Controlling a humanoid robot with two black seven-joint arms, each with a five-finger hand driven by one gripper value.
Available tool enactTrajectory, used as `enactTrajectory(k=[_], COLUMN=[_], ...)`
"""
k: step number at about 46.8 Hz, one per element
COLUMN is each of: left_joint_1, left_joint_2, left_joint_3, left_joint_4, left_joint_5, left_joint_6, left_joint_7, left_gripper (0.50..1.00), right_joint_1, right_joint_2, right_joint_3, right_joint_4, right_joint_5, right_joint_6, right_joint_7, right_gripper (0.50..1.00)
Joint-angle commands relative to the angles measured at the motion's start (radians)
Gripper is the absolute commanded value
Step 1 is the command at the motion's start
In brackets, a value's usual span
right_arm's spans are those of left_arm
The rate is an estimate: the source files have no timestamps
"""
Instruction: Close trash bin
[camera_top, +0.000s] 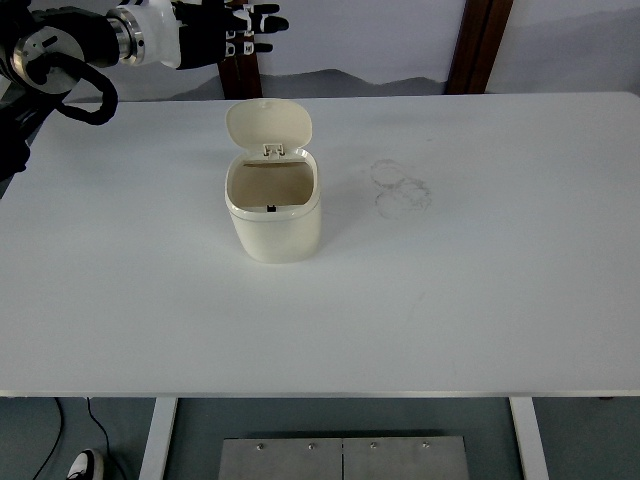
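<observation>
Above the counter's (120, 250) far edge, the left hand (235, 30) is held spread and empty; the trash bin's (273, 215) upright lid (268, 125) must be pushed down.

Single head view, mounted high on the robot's side, aimed forward and down. Covers the whole bench (480, 320): near edge low across the frame, far edge close to the top, both near corners cut off by the picture's sides. Set far enough back to show the bench legs and floor below the near edge. No second view to compare.
</observation>
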Motion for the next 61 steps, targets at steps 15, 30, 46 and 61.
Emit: enactTrajectory(k=[15,30,46,61], left_joint_1=[-0.137,-0.224,-0.264,-0.313], left_joint_2=[-0.001,0.003,0.010,0.008], left_joint_3=[0.169,0.307,0.336,0.427], left_joint_4=[-0.060,-0.136,-0.158,-0.199], left_joint_5=[0.000,0.000,0.000,-0.001], left_joint_6=[-0.009,-0.011,-0.012,-0.012], left_joint_7=[0.075,0.146,0.184,0.245], left_gripper=[1.000,1.000,1.000,1.000], right_joint_1=[0.000,0.000,0.000,0.000], right_joint_2=[0.000,0.000,0.000,0.000], right_joint_3=[0.000,0.000,0.000,0.000], right_joint_4=[0.000,0.000,0.000,0.000], right_joint_5=[0.000,0.000,0.000,0.000], right_joint_6=[0.000,0.000,0.000,0.000], right_joint_7=[0.000,0.000,0.000,0.000], right_gripper=[0.995,0.995,0.995,0.995])
